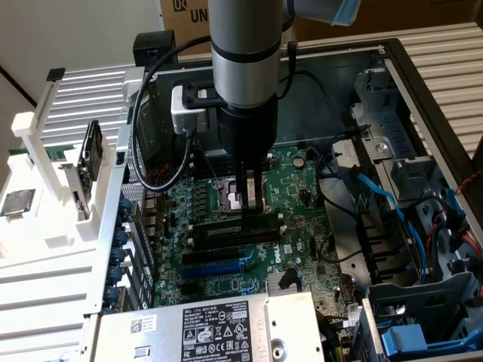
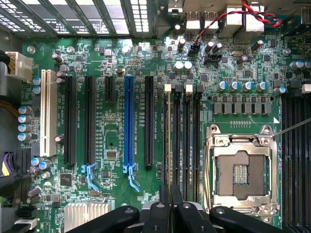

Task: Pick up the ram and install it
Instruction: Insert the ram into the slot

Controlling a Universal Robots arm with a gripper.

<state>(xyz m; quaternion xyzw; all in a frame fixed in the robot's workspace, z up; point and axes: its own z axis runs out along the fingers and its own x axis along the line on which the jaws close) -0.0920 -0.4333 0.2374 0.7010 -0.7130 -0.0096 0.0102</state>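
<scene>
Silver-grey cylindrical arm [image 1: 245, 45] with dark bands; a pale-blue cap [image 1: 343, 10] at its joint; a silver camera box [image 1: 189, 110] beside the black wrist [image 1: 245, 139], trailing a looping black cable [image 1: 143, 143]; black claw [image 1: 252, 205].

The ram [image 2: 168, 145] stands in a memory slot [image 2: 167, 89] between the socket [image 2: 241, 174] and the expansion slots [image 2: 129, 121], beneath the claw [image 1: 253, 207].

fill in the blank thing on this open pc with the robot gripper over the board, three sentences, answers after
1. The gripper hangs over the black memory slots, right beside the ____ CPU socket.
2. Among the black expansion slots, one long slot is ____.
3. The twisted wires by the rear ports are black and ____.

Missing words: empty; blue; red
</scene>
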